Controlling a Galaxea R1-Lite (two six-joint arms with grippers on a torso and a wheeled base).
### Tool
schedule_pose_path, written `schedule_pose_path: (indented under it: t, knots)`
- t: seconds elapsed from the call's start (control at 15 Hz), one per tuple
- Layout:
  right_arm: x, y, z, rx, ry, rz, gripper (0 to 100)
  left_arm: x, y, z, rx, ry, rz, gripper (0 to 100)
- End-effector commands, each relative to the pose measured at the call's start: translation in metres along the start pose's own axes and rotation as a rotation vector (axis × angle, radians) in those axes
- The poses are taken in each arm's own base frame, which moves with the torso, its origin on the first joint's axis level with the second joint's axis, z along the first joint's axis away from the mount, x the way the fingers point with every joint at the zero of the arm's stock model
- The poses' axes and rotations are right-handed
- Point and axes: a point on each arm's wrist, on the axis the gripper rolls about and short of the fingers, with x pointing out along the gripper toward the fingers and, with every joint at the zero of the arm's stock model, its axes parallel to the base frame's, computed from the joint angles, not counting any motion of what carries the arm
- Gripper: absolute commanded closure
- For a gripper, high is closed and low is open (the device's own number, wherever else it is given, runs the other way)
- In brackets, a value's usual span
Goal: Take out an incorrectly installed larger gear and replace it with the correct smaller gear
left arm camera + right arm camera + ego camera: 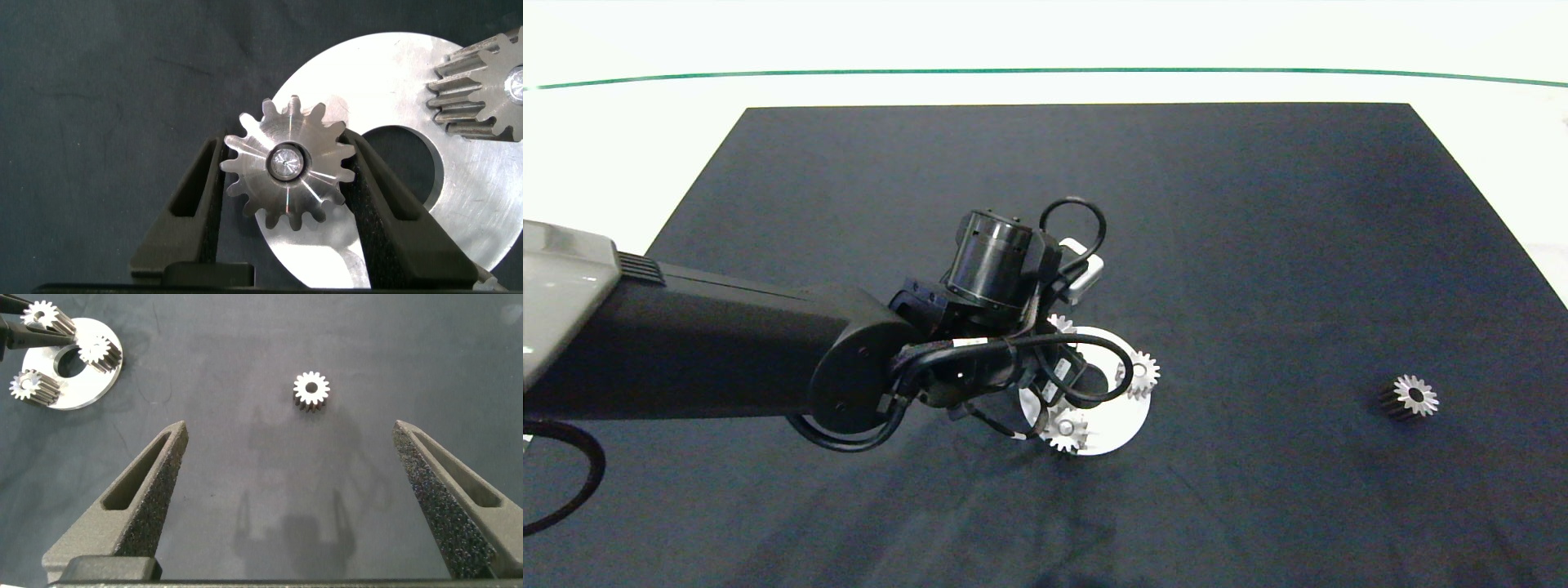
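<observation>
The left gripper [286, 175] has its jaws closed on the larger gear [286, 163], seemingly seated on a pin at the edge of the silver disc [466, 204]; the head view hides this. The right gripper [306, 498], jaws wide, hovers over the dark mat [1258, 245] covering the white bench [645, 147], near the smaller gear [311, 390].

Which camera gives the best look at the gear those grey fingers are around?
The left wrist view: the larger gear sits mid-view, teeth clear, between the left gripper fingers. The head view hides most of it behind the arm; the right wrist view shows it tiny in a far corner.
</observation>
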Motion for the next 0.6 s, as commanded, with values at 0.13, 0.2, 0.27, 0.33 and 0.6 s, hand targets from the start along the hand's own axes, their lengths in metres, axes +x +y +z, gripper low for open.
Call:
schedule_pose_path:
  t: [0.13, 0.2, 0.27, 0.33, 0.6]
  knots:
    - [0.000, 0.000, 0.001, -0.001, -0.005, 0.000, 0, -0.001, -0.004, 0.005, 0.006, -0.004, -0.009, 78]
    - [0.000, 0.000, 0.001, -0.001, -0.005, 0.000, 0, -0.002, -0.003, 0.006, 0.006, -0.006, -0.008, 78]
    - [0.000, 0.000, 0.001, -0.001, -0.005, 0.000, 0, -0.003, -0.002, 0.009, 0.006, -0.007, -0.008, 78]
    - [0.000, 0.000, 0.001, -0.001, -0.004, 0.000, 0, -0.003, -0.002, 0.011, 0.005, -0.009, -0.007, 78]
    - [0.000, 0.000, 0.001, -0.001, -0.005, 0.000, 0, -0.002, -0.002, 0.012, 0.005, -0.009, -0.007, 78]
